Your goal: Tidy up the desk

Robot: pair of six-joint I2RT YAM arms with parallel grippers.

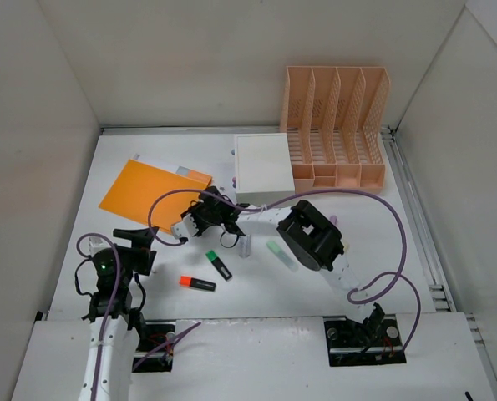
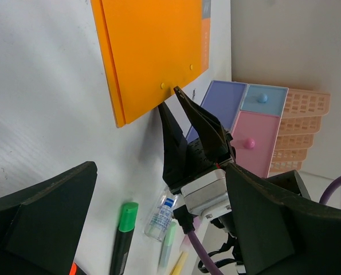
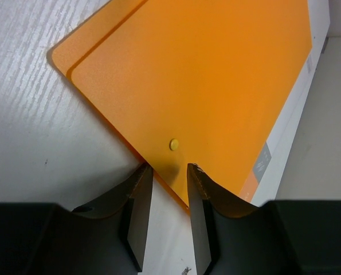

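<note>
The table (image 1: 382, 251) filled the frame's centre. Your right end effector (image 3: 169, 172) straddled the orange folder's (image 3: 204, 74) lower corner, jaws narrow, grip unclear. Your left end effector (image 1: 135, 242) gaped empty. Next, likely: pinch firmly, then lift.

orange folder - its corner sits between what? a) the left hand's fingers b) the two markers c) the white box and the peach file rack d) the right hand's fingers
d: in the right wrist view the orange folder pokes its corner between the two fingers of the right hand.
</note>
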